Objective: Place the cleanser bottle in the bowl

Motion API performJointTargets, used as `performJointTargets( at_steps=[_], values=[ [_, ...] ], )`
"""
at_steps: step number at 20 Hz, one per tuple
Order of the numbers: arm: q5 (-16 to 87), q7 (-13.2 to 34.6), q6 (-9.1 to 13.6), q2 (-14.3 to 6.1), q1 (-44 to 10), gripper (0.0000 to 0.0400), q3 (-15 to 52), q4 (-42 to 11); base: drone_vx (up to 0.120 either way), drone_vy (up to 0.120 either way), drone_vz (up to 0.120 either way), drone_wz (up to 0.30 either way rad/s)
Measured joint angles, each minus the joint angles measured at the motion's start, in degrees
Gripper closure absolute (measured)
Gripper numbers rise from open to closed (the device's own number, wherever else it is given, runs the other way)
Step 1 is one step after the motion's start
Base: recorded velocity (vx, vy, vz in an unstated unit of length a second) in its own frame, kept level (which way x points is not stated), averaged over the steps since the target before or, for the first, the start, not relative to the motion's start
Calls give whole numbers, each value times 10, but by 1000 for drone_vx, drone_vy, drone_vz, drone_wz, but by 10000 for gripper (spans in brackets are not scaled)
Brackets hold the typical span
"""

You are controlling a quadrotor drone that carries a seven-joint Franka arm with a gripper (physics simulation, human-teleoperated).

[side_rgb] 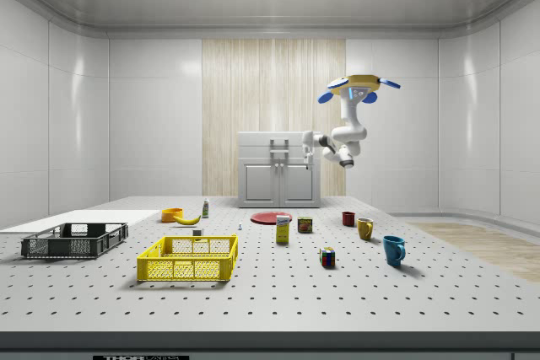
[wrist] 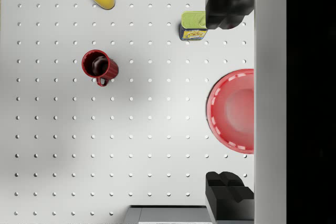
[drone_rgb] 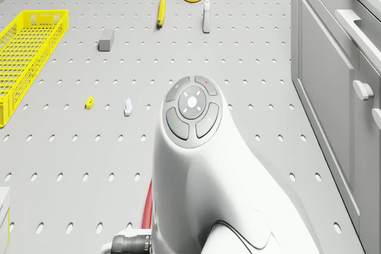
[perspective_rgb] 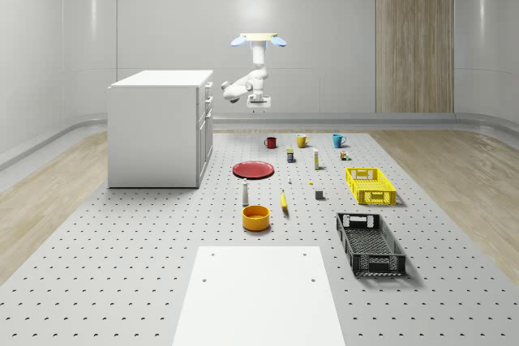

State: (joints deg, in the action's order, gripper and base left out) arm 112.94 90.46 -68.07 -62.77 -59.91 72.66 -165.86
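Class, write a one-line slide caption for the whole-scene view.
Drone hovers beyond the red plate, claw open and empty; cleanser bottle stands by the orange bowl.

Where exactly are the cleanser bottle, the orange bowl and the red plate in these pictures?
cleanser bottle [perspective_rgb: 245, 194]: whole-scene view, on its white body.
orange bowl [perspective_rgb: 255, 217]: whole-scene view, on its outer wall.
red plate [wrist: 216, 109]: wrist view, on its rim.

Bench [perspective_rgb: 122, 265]: matt grey perforated surface. My arm [drone_rgb: 202, 194] is showing smooth glossy white plastic. Red plate [wrist: 233, 111]: glossy. Yellow crate [perspective_rgb: 370, 185]: plastic lattice. Cabinet [perspective_rgb: 158, 131]: smooth satin white. Wall panel [perspective_rgb: 413, 34]: wood grain.
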Motion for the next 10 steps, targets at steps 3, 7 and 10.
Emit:
performJointTargets(
  at_steps=[3, 7, 10],
  values=[
    [-4, 4, -7, -9, -5, 0, 4, 1, 120, 0, 0, 0],
    [-10, 9, -17, -22, -11, 0, 9, 1, 120, 0, 0, 0],
    [-15, 13, -25, -31, -14, 0, 12, 2, 120, 0, 0, 0]
  ],
)
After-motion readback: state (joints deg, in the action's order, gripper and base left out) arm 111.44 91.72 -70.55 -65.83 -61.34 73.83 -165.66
